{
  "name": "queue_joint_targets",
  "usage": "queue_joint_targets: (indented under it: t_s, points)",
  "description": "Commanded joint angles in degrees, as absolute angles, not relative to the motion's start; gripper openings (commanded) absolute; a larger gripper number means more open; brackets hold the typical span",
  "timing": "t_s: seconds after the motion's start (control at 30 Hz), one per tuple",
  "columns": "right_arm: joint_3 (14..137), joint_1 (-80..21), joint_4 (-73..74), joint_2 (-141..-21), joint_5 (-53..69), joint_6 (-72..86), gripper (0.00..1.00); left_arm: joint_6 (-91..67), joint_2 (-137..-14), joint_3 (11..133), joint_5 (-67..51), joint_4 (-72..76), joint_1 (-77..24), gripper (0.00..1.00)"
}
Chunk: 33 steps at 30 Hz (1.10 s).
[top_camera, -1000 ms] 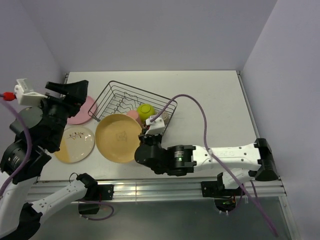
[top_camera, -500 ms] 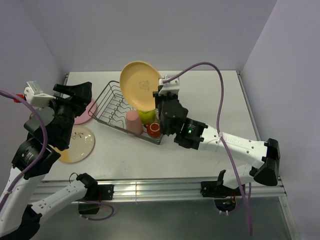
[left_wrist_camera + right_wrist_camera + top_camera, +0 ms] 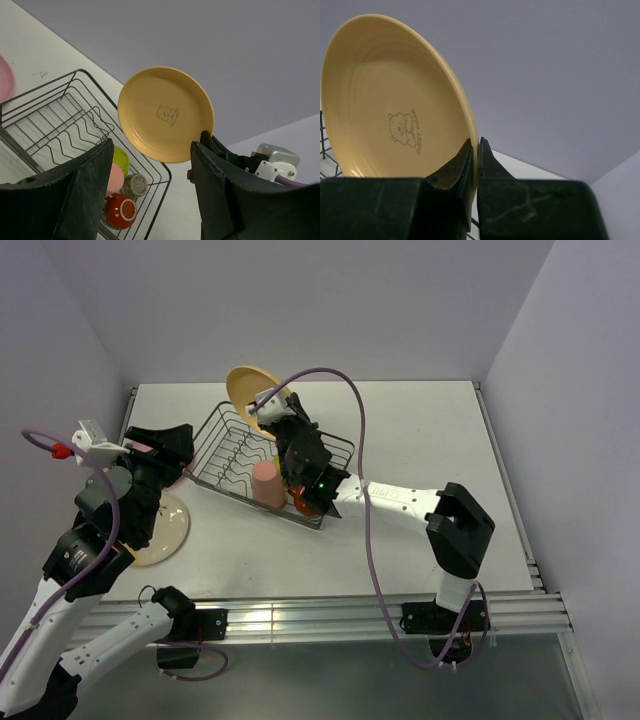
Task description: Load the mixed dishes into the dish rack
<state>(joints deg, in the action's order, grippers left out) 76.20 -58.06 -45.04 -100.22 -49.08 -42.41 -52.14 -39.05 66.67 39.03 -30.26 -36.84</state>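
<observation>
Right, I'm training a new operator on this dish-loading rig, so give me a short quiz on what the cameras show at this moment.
1. True or false: the right claw grips the tan-orange round plate by its rim, and the plate is not yet in the silver wire dish rack.
2. Fill in: the left claw is ___ (open or shut).
3. Where does the pale cream round plate lie?
A. in the rack
B. on the white table
C. in the left claw

Key: 1 true; 2 open; 3 B.
</observation>
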Motion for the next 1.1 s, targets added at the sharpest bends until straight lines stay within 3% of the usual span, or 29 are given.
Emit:
queue_joint_targets:
  t_s: [0.0, 0.37, 1.07]
  points:
    - [78.75, -56.17, -54.93, -100.19, -40.45, -47.29, 0.00, -50.72, -39.20, 65.57, 40.69, -29.45, -36.65, 0.68]
    - [78.13, -51.33, -49.75, -103.79, -30.33, -43.50, 0.00, -50.62, -39.55, 61.61, 39.29, -26.90, -36.65, 0.69]
    - [82.88, -50.71, -47.37, -113.73, -30.67, -46.49, 0.00, -51.42, -44.82, 60.38, 42.10, -29.27, -36.65, 0.71]
